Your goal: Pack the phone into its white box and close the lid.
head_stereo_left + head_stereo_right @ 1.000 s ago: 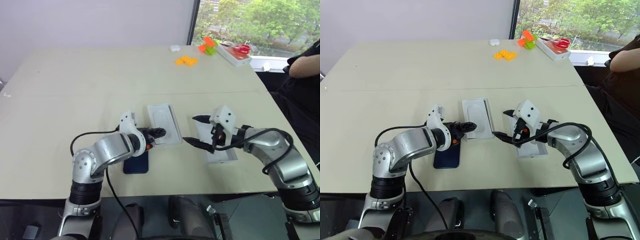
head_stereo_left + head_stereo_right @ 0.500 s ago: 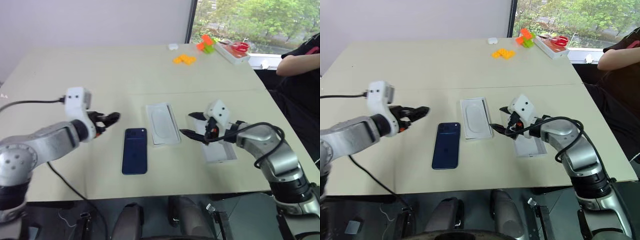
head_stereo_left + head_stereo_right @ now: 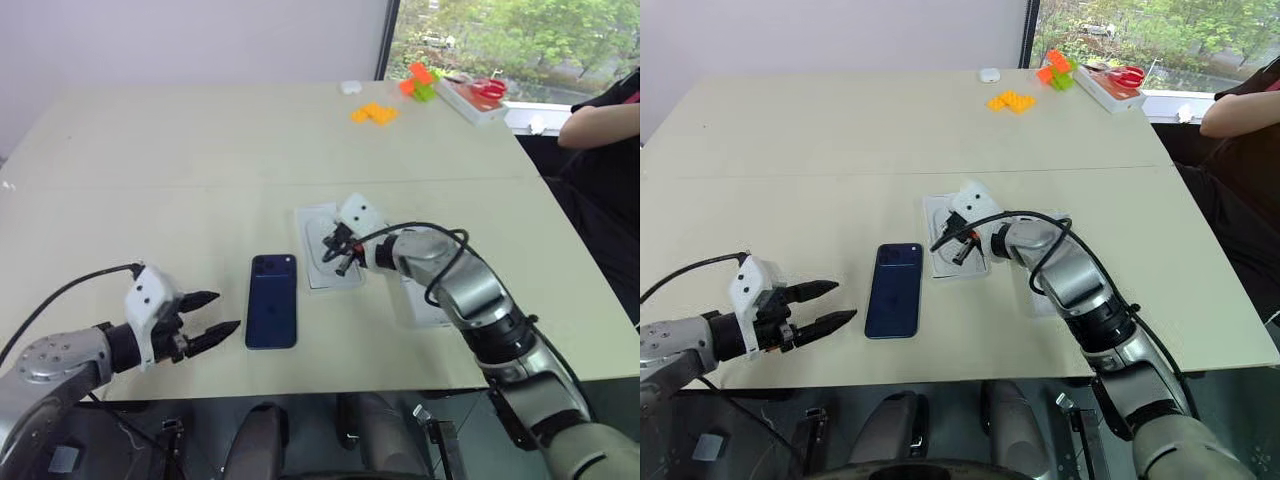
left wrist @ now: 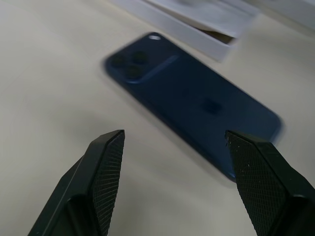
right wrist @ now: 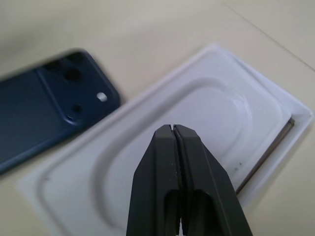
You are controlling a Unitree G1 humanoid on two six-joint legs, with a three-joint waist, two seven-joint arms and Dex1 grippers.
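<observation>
With fingers pressed together, the right gripper [image 3: 946,242] could shove the insert [image 5: 162,162] askew; the left gripper [image 3: 820,308], fingers apart, moves beside the phone [image 3: 894,289].

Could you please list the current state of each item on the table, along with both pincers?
phone: flat on table, back up, unpacked.
white box: open, white insert lying in it.
lid: off, on the table beside the box.
left pincer: open, empty.
right pincer: shut, empty, over the insert.
</observation>
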